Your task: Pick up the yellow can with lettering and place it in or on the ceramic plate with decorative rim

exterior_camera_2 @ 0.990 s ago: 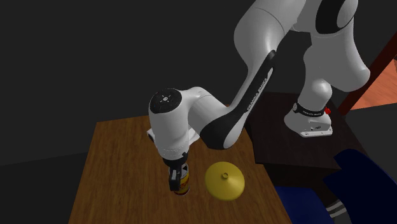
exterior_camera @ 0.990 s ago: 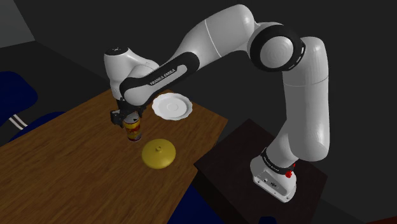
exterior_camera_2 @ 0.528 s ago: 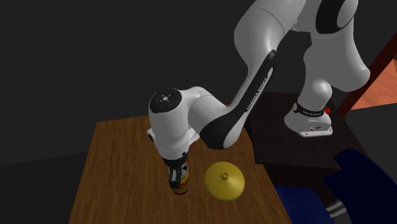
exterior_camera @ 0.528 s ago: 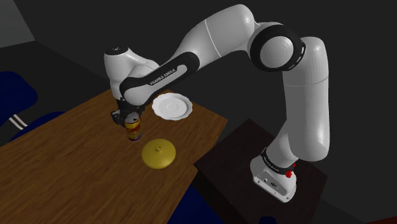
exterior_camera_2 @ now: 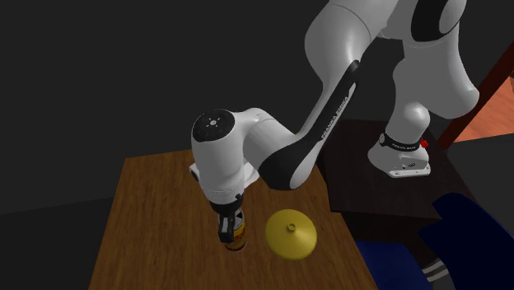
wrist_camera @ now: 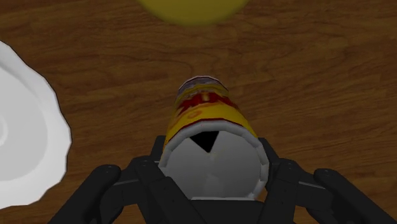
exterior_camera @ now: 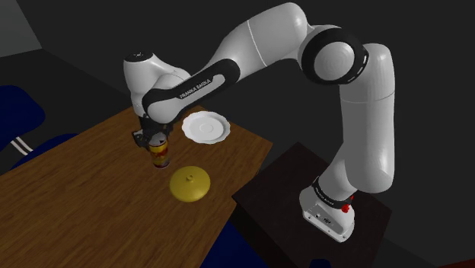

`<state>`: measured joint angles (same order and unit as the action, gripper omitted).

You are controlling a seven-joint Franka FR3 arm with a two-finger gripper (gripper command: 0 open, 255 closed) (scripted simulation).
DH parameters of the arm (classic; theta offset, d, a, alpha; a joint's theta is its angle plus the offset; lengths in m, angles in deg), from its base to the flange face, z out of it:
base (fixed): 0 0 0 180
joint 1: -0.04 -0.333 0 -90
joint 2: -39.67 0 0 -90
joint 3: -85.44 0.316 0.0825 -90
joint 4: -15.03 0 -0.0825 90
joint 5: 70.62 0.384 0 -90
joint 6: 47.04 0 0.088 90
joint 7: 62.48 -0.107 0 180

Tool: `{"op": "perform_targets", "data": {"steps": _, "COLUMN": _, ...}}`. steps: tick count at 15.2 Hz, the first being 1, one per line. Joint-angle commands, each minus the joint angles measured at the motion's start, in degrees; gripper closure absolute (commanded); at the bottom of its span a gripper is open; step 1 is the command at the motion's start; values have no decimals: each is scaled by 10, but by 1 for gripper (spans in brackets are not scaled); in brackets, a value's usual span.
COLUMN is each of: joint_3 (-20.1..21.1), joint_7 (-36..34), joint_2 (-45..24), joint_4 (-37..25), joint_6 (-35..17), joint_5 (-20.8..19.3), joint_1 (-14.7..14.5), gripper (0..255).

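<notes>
The yellow can point(exterior_camera: 159, 157) with red lettering stands upright over the wooden table point(exterior_camera: 91, 198), and my gripper point(exterior_camera: 156, 145) comes down on it from above. In the wrist view the gripper point(wrist_camera: 212, 162) is shut on the can point(wrist_camera: 205, 118), with a black finger point(wrist_camera: 151, 159) pressed against each side near its grey top. The white plate point(exterior_camera: 205, 126) with a wavy rim lies on the table a short way beyond the can, toward the shoulder view's right. From the second exterior view, the can point(exterior_camera_2: 236, 239) hangs under the gripper point(exterior_camera_2: 230, 228).
A yellow domed disc point(exterior_camera: 190, 183) with a small knob lies on the table just in front of the can, seen too as the disc point(exterior_camera_2: 291, 234). The plate's edge point(wrist_camera: 28, 153) shows beside the gripper. Blue chairs point(exterior_camera: 17, 114) stand by the table's far side.
The fingers closed on the can during the last second. The hand and wrist have since shifted up very slightly with the can between the fingers.
</notes>
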<state>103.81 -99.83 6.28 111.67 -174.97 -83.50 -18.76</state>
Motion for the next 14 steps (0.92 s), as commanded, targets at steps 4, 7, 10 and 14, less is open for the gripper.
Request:
{"op": "perform_targets", "data": {"steps": 4, "joint_3": 6, "joint_7": 5, "joint_2": 21, "joint_4": -7, "joint_6": 27, "joint_5": 8, "joint_1": 3, "gripper": 255}}
{"op": "perform_targets", "data": {"steps": 7, "joint_3": 8, "joint_7": 8, "joint_2": 33, "joint_4": -13, "joint_6": 45, "joint_5": 13, "joint_1": 5, "gripper": 255}}
{"op": "perform_targets", "data": {"steps": 10, "joint_3": 11, "joint_7": 11, "joint_2": 44, "joint_4": -20, "joint_6": 62, "joint_5": 18, "joint_1": 6, "gripper": 255}}
{"op": "perform_targets", "data": {"steps": 14, "joint_3": 14, "joint_7": 14, "joint_2": 57, "joint_4": -32, "joint_6": 86, "joint_5": 23, "joint_1": 8, "gripper": 255}}
